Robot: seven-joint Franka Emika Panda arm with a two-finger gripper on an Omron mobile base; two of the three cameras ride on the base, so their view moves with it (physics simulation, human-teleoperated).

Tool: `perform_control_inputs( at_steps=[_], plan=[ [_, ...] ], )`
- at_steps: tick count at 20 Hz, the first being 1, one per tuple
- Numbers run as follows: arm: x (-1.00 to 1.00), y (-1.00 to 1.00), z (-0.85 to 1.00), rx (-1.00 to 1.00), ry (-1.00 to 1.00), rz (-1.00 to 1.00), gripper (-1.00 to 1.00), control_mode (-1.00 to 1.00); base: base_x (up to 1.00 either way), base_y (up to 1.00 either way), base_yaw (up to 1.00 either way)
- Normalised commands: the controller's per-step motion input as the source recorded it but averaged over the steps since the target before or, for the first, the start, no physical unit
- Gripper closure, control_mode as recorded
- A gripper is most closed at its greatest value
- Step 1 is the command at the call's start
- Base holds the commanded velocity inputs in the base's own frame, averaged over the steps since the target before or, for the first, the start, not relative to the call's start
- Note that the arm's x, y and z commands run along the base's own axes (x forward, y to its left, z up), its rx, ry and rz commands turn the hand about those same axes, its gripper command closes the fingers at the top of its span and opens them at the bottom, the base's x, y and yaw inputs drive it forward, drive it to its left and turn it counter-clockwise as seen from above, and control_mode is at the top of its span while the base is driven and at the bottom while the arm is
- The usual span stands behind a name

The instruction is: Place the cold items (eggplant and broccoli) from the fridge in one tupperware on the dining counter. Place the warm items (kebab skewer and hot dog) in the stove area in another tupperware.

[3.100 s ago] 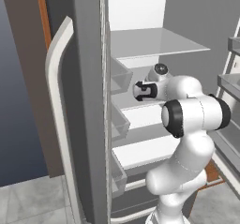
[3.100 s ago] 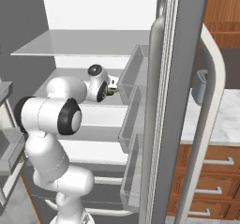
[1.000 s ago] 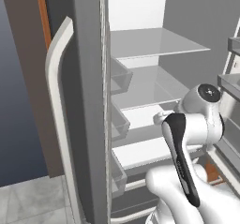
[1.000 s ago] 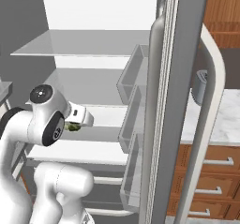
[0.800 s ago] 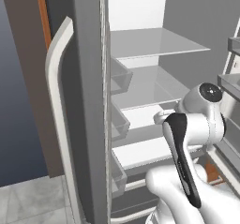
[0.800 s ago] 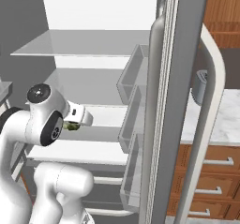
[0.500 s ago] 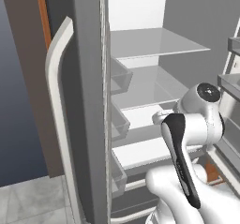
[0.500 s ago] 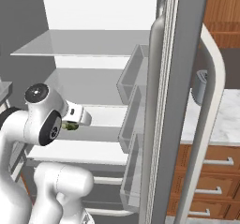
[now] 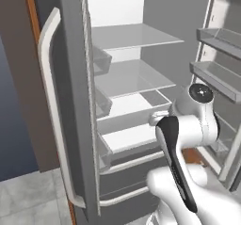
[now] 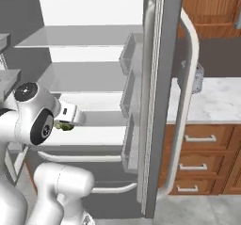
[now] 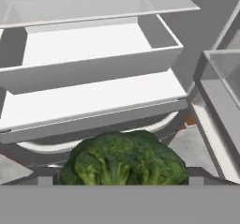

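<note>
Outside the fridge (image 9: pixel 141 78), the gripper (image 10: pixel 66 125) grasps the broccoli (image 11: pixel 123 158), now withdrawn from the shelves; tupperware delivery comes next.

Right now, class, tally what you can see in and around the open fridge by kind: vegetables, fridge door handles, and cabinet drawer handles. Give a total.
Vegetables: 1, the broccoli
Fridge door handles: 2, left door handle and right door handle
Cabinet drawer handles: 3, e.g. the top one
Total: 6

Glossy white rounded arm (image 9: pixel 188 181) segments, black curved stripe, dark round joint caps.
</note>
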Motion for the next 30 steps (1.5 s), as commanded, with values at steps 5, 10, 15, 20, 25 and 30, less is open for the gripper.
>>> perform_control_inputs(
  at_steps=[5,10,15,20,25,30],
  plan=[
    [0.0,0.0,0.0,0.0,0.0,0.0,1.0,1.0,-0.81,-0.04,-0.35],
    [0.0,0.0,0.0,0.0,0.0,0.0,1.0,1.0,-0.77,-0.01,-0.53],
    [0.0,0.0,0.0,0.0,0.0,0.0,1.0,1.0,-0.31,-0.06,-0.68],
    [0.0,0.0,0.0,0.0,0.0,0.0,1.0,1.0,-0.05,-0.15,-0.79],
    [0.0,0.0,0.0,0.0,0.0,0.0,1.0,1.0,0.03,-0.17,-0.72],
    [0.0,0.0,0.0,0.0,0.0,0.0,1.0,1.0,0.57,-0.02,-0.56]
  ],
)
